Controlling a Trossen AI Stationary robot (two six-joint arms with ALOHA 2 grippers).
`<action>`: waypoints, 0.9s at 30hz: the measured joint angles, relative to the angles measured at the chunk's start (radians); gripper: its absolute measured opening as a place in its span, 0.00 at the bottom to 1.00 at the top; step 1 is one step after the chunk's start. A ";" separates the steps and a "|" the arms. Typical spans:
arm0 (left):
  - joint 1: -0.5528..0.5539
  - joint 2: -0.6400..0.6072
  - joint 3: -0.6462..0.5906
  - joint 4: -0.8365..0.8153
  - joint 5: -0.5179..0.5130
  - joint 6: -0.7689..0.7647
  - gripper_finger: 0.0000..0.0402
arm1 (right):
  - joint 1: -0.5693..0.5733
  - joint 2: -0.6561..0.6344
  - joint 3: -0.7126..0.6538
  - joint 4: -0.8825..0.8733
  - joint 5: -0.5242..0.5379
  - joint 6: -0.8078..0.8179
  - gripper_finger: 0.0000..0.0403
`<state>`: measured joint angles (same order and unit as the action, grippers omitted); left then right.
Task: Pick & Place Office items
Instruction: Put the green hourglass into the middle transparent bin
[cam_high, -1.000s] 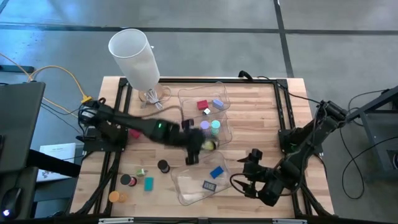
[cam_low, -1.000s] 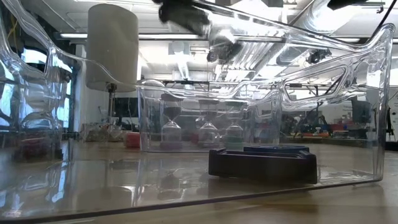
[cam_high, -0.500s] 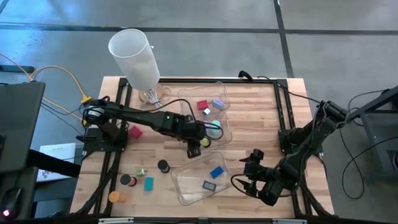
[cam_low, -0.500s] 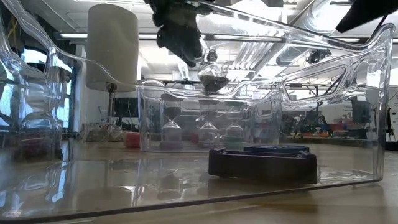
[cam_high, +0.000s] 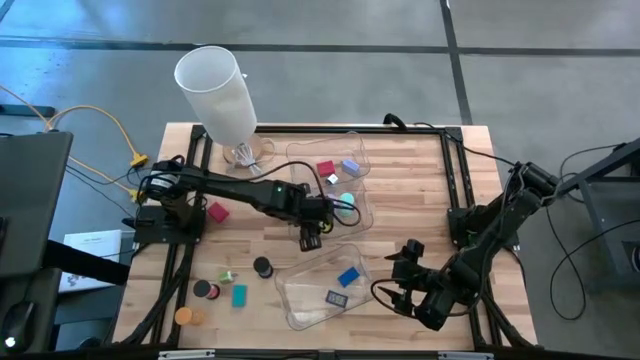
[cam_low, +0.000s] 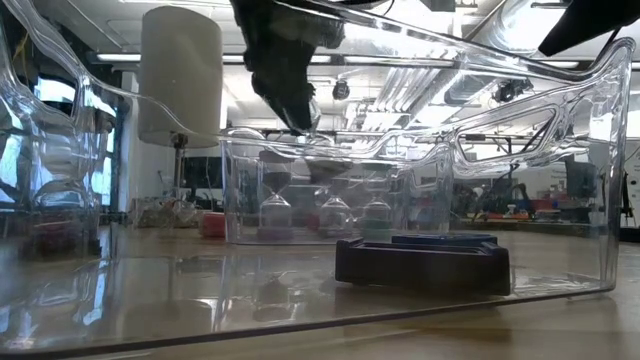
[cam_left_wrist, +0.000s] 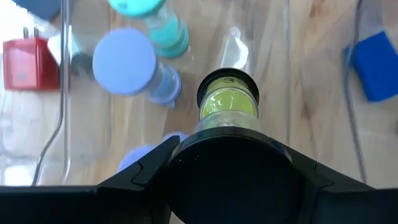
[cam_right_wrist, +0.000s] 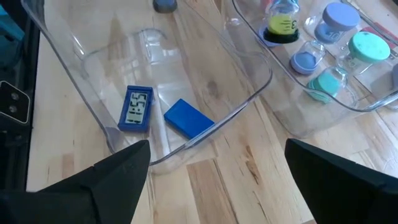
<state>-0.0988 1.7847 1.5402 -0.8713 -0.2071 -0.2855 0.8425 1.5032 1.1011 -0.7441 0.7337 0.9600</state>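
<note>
The right hand (cam_high: 405, 268) waits wide open, nearer than the far tray (cam_high: 296, 160) and just beyond the near tray (cam_high: 300, 310), which holds a few flat items. The left hand (cam_high: 311, 235) has come lower over the far tray's near edge, still half closed on the yellow timer (cam_left_wrist: 227, 104). The timer now hangs above the far tray beside the lilac timer (cam_left_wrist: 124, 61) and teal timer (cam_left_wrist: 168, 34), so this placement seems all but done, with only the lowering and release left.
</note>
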 joint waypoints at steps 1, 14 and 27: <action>0.004 0.000 0.000 -0.004 0.000 0.001 0.48 | 0.000 0.000 0.000 0.000 -0.001 0.001 0.90; 0.044 0.000 -0.003 0.001 0.012 0.000 0.48 | 0.000 0.000 0.000 0.000 -0.003 0.001 0.90; 0.002 0.000 -0.004 -0.039 0.066 -0.003 0.48 | 0.000 0.000 0.000 -0.001 -0.003 0.003 0.90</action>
<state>-0.0971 1.7847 1.5358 -0.9104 -0.1408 -0.2886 0.8425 1.5032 1.1011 -0.7448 0.7307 0.9630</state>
